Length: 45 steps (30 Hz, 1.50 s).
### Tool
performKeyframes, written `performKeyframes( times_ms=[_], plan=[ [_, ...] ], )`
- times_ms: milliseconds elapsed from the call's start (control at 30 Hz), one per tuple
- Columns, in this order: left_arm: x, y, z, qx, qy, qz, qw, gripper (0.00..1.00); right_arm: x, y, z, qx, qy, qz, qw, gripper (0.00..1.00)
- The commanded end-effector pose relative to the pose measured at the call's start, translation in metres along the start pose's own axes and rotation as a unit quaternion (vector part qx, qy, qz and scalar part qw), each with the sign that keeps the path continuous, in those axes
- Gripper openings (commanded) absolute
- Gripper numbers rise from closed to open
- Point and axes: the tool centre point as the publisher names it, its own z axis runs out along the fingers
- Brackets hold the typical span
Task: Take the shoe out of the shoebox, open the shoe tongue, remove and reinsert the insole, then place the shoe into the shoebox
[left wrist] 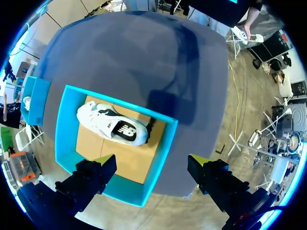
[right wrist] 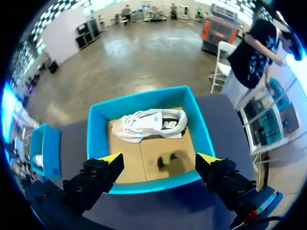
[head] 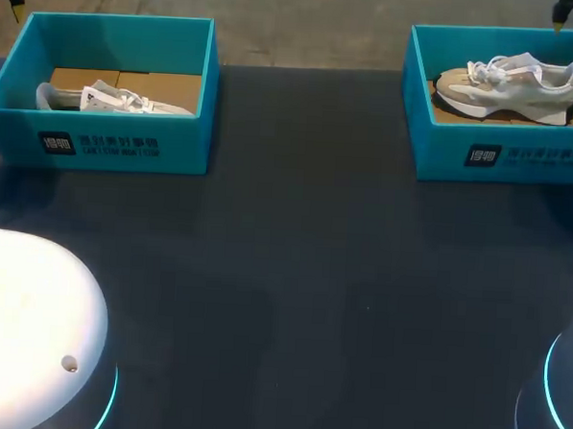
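Observation:
Two open teal shoeboxes stand at the table's far side. The left shoebox (head: 127, 147) (left wrist: 62, 129) holds a white shoe (head: 115, 99) (left wrist: 112, 125) lying on its brown cardboard floor. In the right shoebox (head: 506, 154) (right wrist: 98, 139) a beige and white shoe (head: 510, 82) (right wrist: 151, 123) rests on its sole. My left gripper (left wrist: 151, 165) hangs open high above the left box's left wall, holding nothing. My right gripper (right wrist: 159, 160) is open too, high over the right box and short of the shoe. In the head view only a yellow fingertip (head: 14, 8) of the left and a fingertip (head: 559, 12) of the right show.
The dark table (head: 294, 253) stretches between and in front of the boxes. A white arm base (head: 31, 326) sits at the front left and another base (head: 560, 402) at the front right. Each wrist view also catches the other box (left wrist: 36, 98) (right wrist: 45, 148) off to the side.

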Motion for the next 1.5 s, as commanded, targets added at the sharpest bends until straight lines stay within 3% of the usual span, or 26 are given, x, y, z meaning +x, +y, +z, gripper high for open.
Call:
performKeyframes(
  times_ms=[33,267,467,667,800,833,867,967,1067,1233,1500],
  plan=[
    [0.000,-0.001,0.000,-0.001,0.001,0.001,1.000,1.00,0.002,0.023,0.045,0.036,-0.013,0.023,0.999,1.00],
    [0.000,-0.001,0.000,-0.001,0.001,0.001,1.000,1.00,-0.018,0.040,0.094,0.061,-0.060,0.046,0.995,1.00],
    [0.000,-0.001,0.000,-0.001,0.001,0.001,1.000,1.00,-0.033,0.049,0.114,0.099,-0.058,0.067,0.991,1.00],
    [0.000,-0.001,0.000,-0.001,0.001,0.001,1.000,1.00,-0.045,0.054,0.134,0.137,-0.069,0.043,0.987,1.00],
    [0.000,-0.001,0.000,-0.001,0.001,0.001,1.000,1.00,-0.050,0.058,0.144,0.147,-0.074,0.043,0.985,1.00],
    [0.000,-0.001,0.000,-0.001,0.001,0.001,1.000,1.00,-0.050,0.058,0.146,0.148,-0.076,0.044,0.985,0.98],
    [0.000,-0.001,0.000,-0.001,0.001,0.001,1.000,1.00,-0.051,0.059,0.148,0.150,-0.077,0.047,0.985,0.85],
    [0.000,-0.001,0.000,-0.001,0.001,0.001,1.000,1.00,-0.051,0.059,0.153,0.154,-0.079,0.053,0.983,0.63],
    [0.000,-0.001,0.000,-0.001,0.001,0.001,1.000,1.00,-0.050,0.058,0.159,0.160,-0.080,0.058,0.982,0.65],
    [0.000,-0.001,0.000,-0.001,0.001,0.001,1.000,1.00,-0.049,0.060,0.169,0.167,-0.078,0.074,0.980,0.50],
    [0.000,-0.001,0.000,-0.001,0.001,0.001,1.000,1.00,-0.049,0.062,0.179,0.173,-0.082,0.069,0.979,0.55]
  ],
)
